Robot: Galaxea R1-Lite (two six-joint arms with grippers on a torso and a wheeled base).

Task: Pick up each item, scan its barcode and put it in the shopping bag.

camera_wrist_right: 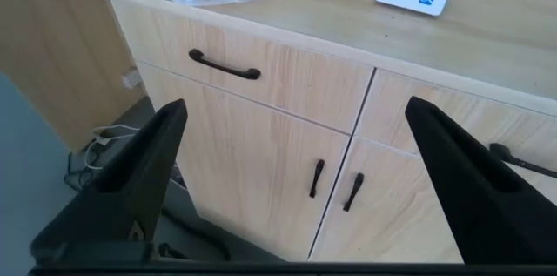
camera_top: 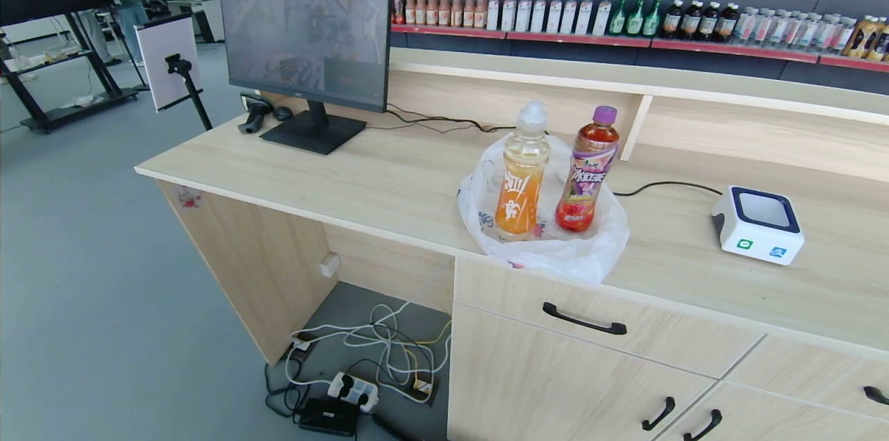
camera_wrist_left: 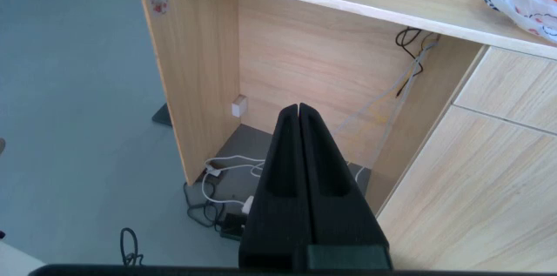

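Both items stand upright, long axes vertical, inside the crumpled white plastic shopping bag (camera_top: 555, 257) on the light wooden counter (camera_top: 389, 184): the orange-drink bottle with a clear cap (camera_top: 522, 173) and, just beside it, the red-drink bottle with a purple cap (camera_top: 589, 170). The left gripper (camera_wrist_left: 299, 111), fingers pressed together, faces the open recess below counter level. The right gripper (camera_wrist_right: 296, 111), fingers spread wide, faces the drawer under the bag and is judged nearer. The bottles lie ahead of both. The white box scanner (camera_top: 757, 223) sits to the right of the bag.

Wooden counter (camera_top: 389, 177), monitor (camera_top: 305, 35), shopping bag (camera_top: 555, 250), scanner (camera_top: 758, 224)
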